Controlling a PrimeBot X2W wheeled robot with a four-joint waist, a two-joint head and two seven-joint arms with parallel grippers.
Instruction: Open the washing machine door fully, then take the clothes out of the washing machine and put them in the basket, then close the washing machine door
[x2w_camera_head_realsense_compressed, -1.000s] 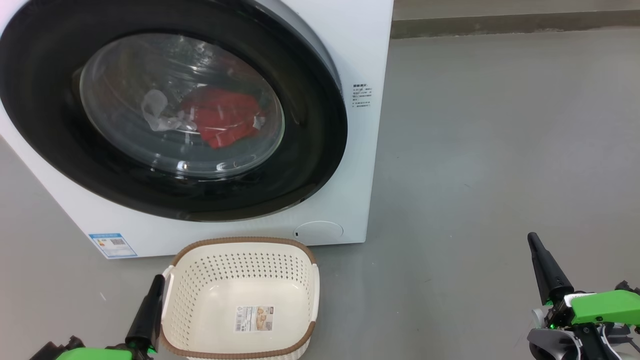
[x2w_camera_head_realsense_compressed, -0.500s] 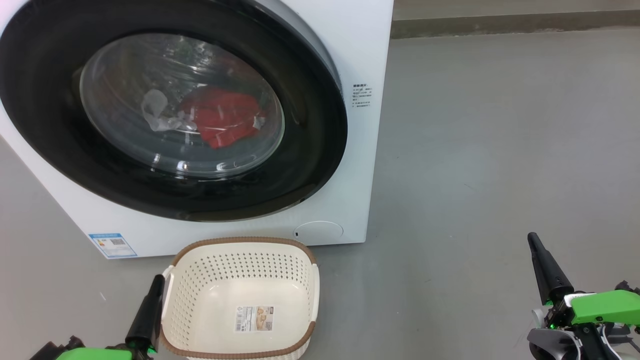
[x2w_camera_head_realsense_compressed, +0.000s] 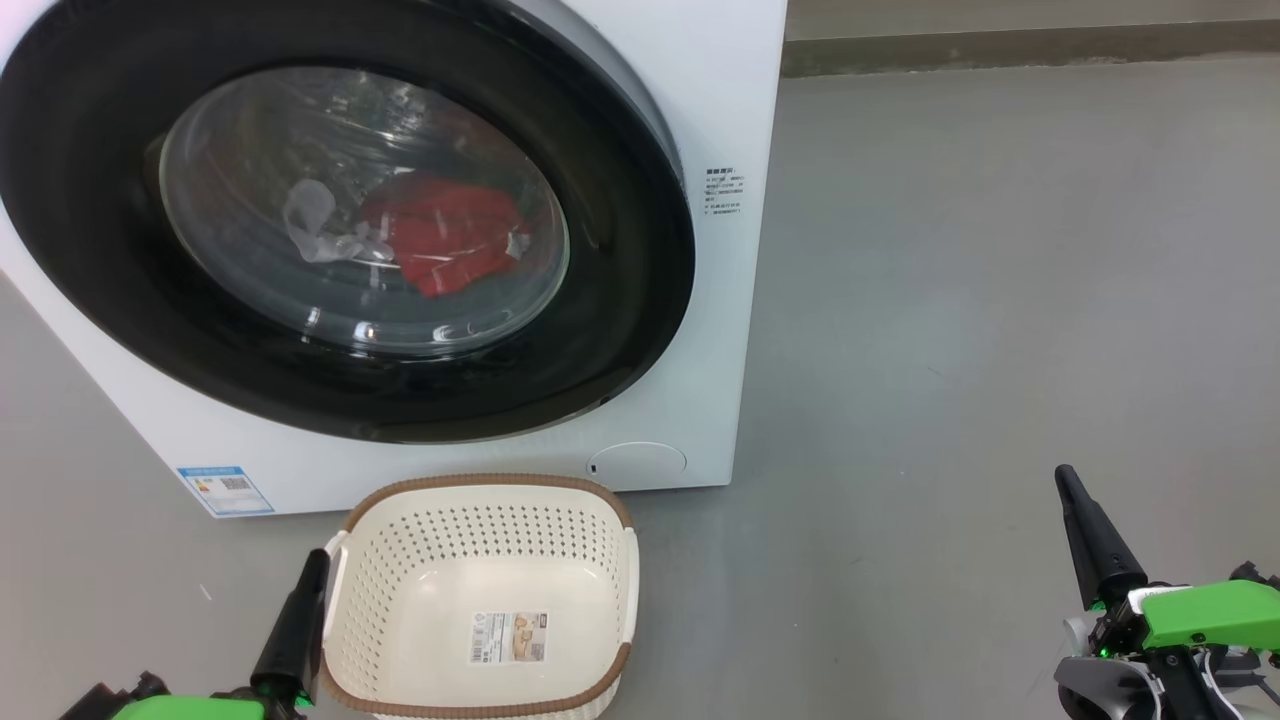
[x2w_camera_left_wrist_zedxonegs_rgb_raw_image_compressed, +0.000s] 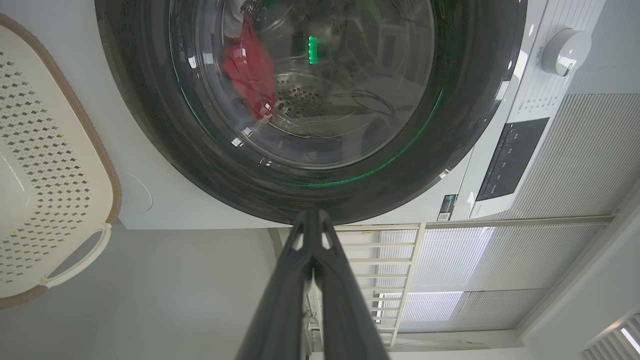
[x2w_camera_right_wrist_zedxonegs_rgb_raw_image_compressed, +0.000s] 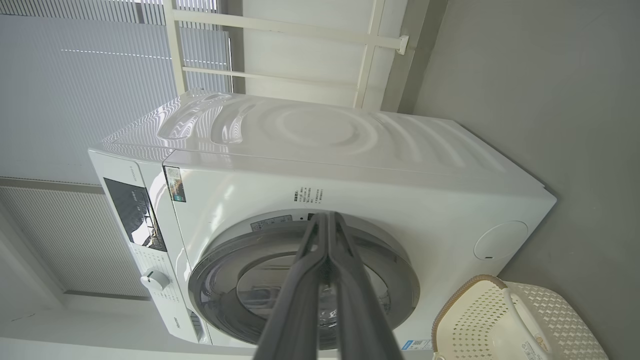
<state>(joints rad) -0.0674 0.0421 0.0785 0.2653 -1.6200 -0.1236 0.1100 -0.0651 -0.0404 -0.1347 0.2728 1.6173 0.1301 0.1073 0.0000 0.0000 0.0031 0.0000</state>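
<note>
Washing machine door shut, at 11 o'clock of head view. Clothes behind its glass. Basket empty at 6 o'clock. Left jaws, right jaws pressed together, holding nothing. Judgement: part jaws first, catch door rim, follow hinge arc.

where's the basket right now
In the head view, the basket sits on the floor, lower left of centre, just in front of the washing machine, the left pincer close by its left side.
</note>
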